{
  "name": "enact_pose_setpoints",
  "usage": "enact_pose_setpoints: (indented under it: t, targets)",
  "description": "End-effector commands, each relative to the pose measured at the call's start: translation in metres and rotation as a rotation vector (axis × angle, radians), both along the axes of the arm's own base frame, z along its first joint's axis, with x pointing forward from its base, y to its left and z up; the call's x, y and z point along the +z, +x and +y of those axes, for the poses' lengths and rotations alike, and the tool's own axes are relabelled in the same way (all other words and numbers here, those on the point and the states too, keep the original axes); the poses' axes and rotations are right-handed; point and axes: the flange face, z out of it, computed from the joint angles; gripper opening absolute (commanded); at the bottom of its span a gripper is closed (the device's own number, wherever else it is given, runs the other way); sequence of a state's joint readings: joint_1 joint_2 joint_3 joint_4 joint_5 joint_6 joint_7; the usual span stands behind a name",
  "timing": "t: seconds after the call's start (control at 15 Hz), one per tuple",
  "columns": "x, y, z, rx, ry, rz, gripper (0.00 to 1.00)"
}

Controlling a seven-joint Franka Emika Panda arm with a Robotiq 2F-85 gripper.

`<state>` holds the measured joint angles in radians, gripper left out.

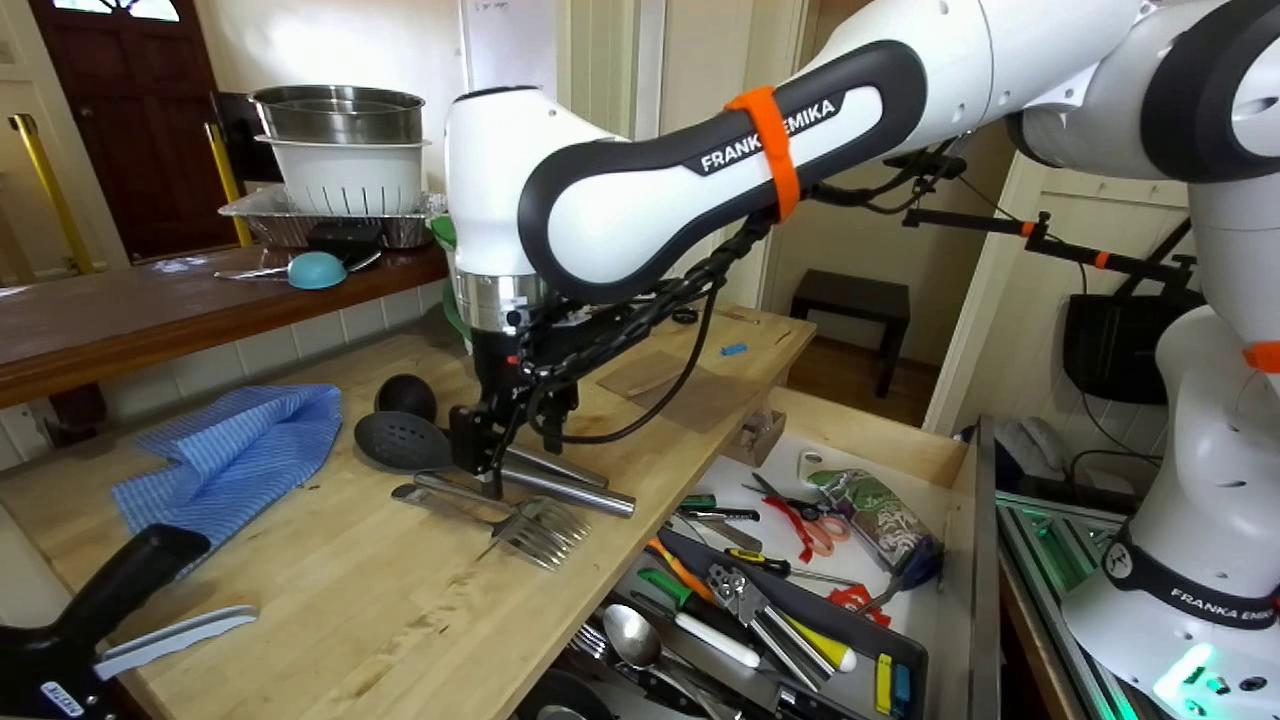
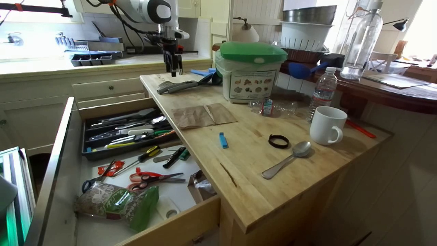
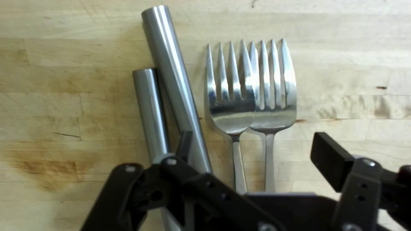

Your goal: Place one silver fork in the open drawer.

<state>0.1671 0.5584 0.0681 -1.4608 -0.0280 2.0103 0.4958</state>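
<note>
Status: the claw (image 3: 253, 144) has its jaws spread well apart and grips nothing. The left-hand fork (image 3: 232, 115) and the right-hand fork (image 3: 274, 118), overlapping at the tines, lie on the worktop (image 3: 359, 64) at the centre of the wrist view; either fits the task. The drawer (image 1: 880, 437) occupies the lower right of an exterior view.

Caution, double pick-up: both fork necks run between the jaws in the wrist view. Closing here would probably gather two forks where the task calls for one. Offset the claw to isolate a single neck.

Caution, drag: the left-hand fork appears to lie uppermost at the overlap. Lifting the other first may tip or carry it along.

Caution, collision: the jaw nearer frame left overlaps a long metal handle (image 3: 176, 86). Clearance cannot be told; a descent here could jam against it.

Caution, release: utensils (image 1: 740, 598) crowd the drawer's tray (image 1: 887, 636), so tines could snag or the fork could rest proud of the rim.
</note>
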Motion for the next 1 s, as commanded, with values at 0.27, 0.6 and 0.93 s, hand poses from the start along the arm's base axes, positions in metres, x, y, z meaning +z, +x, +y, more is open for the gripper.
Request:
enact_pose_setpoints:
  t: [0.27, 0.6, 0.93]
  targets:
    - [-0.013, 0.009, 0.004, 0.085, 0.020, 0.016, 0.99]
    - [-0.020, 0.020, 0.003, 0.083, 0.086, -0.050, 0.89]
    - [-0.038, 0.027, 0.000, 0.098, 0.117, -0.069, 0.83]
